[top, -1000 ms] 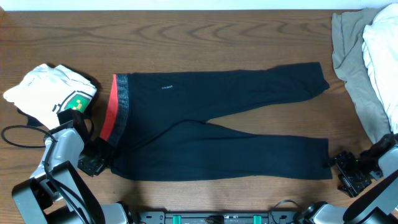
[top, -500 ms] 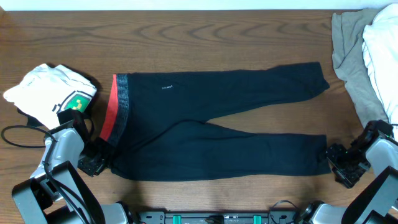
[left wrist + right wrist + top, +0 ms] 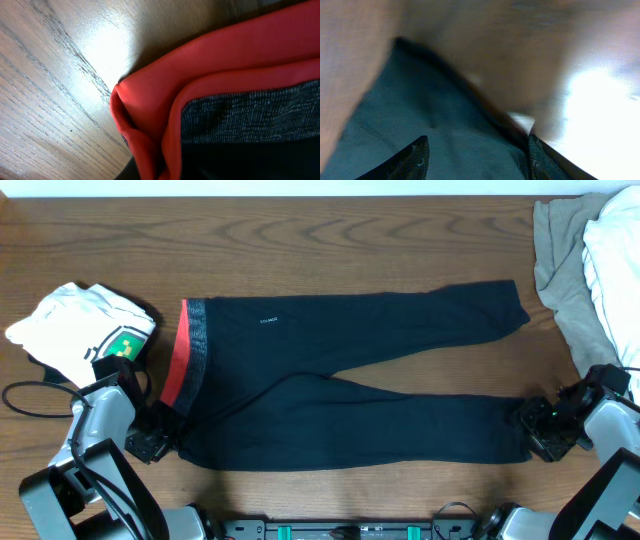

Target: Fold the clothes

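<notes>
Your trousers [image 3: 340,380] lie flat in the middle of the table [image 3: 300,240], with the waistband [image 3: 190,355] to the left and both legs running right. The far leg angles away from the near one.

From overhead, your left gripper [image 3: 150,442] sits at the waistband's near corner, but you cannot see its fingertips there. The left wrist view shows the red-orange edge curled over the grey band on the wood. That gripper is shut.

Your right gripper [image 3: 545,430] is at the near leg's hem [image 3: 520,430], too small overhead to read. The right wrist view is blurred, but it shows the fingers [image 3: 417,155] part open over dark cloth, closing.

Only the overhead view shows the shirt [image 3: 85,325] left of the waistband and the heap [image 3: 590,260] at the right edge.
</notes>
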